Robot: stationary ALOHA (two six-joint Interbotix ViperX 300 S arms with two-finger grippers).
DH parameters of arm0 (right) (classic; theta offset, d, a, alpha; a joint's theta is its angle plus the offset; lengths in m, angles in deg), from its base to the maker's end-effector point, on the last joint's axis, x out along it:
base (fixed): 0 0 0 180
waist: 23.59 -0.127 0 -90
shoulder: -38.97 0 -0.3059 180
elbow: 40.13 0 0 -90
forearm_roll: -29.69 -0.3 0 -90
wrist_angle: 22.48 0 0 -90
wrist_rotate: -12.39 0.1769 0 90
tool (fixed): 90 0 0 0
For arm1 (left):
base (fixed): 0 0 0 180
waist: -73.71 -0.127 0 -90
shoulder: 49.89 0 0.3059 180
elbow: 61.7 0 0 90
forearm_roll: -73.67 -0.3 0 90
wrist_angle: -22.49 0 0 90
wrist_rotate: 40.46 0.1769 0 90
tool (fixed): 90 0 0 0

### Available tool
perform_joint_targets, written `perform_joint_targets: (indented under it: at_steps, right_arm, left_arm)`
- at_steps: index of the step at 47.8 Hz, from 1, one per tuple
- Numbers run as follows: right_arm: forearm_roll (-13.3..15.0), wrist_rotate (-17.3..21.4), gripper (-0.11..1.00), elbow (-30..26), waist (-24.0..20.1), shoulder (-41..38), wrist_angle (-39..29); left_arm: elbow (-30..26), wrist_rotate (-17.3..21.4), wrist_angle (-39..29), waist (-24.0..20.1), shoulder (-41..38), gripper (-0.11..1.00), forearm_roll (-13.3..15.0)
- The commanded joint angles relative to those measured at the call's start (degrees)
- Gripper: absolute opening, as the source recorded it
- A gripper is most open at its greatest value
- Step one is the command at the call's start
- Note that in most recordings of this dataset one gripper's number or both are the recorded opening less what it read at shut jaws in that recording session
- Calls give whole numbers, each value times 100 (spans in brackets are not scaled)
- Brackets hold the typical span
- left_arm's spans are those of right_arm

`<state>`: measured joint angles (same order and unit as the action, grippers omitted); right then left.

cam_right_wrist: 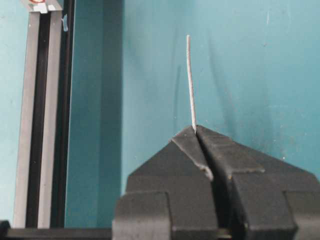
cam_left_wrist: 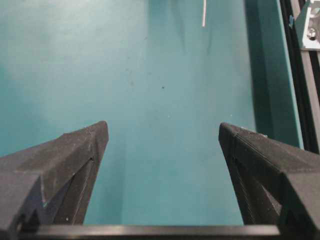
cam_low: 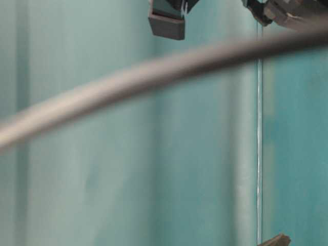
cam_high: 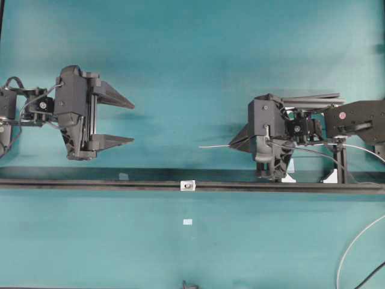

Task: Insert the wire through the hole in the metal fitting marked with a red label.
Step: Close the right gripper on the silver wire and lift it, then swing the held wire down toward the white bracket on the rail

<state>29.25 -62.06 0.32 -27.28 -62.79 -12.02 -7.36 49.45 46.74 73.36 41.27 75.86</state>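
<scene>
Right gripper (cam_right_wrist: 195, 131) pinched tight on the wire (cam_right_wrist: 190, 80), fingers (cam_right_wrist: 220, 150) meeting at the tips with a short straight length sticking out ahead. Probably held that near the end to keep the free tip stiff and aimable at a very small target. Seen from overhead, wire tip (cam_high: 213, 146) pointing toward the middle of the scene, well above the dark rail (cam_high: 90, 183) that crosses the worktop (cam_high: 192, 48). Rest of the wire trailing back past the right arm and off the right edge.

Metal fitting (cam_high: 188, 185) seated on the rail near its midpoint, hole facing sideways toward the right arm, not yet reached by the tip. Same fitting at the top right corner of the left wrist view (cam_left_wrist: 311, 27), red label just visible on it at the top left of the right wrist view.

Left gripper (cam_high: 114, 119) spread wide and holding nothing, hanging well to the left of the fitting over bare worktop, likely waiting to receive the wire once threaded.

Nearby: small pale square tag (cam_high: 187, 222) on the worktop below the rail. White stand pieces (cam_high: 329, 176) close under the right arm. Nothing between tip and fitting. Table-level view crossed by a blurred cable.
</scene>
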Motion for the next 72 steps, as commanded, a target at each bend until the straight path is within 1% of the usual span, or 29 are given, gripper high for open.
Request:
perform_joint_targets:
  at_steps: [1,22,55,59,67,72]
  right_arm:
    - [9,-9,-1,-70,-9,281,-26]
    - [9,-18,-1,141,-9,853,-88]
    - [18,-26,-1,202,-9,1239,-53]
    - [9,-18,-1,202,-9,1257,-53]
    - [-9,0,-1,193,-9,1257,-53]
    - [-26,9,-1,193,-62,1274,-44]
  left_arm:
    - [-97,-26,44,-9,44,42,9]
    - [-158,-62,26,-9,229,43,9]
    - [-62,-70,-114,-44,879,43,35]
    - [-9,-114,-132,-35,932,43,79]
    - [62,-316,-132,-9,958,43,79]
    - [44,-422,-132,132,967,43,79]
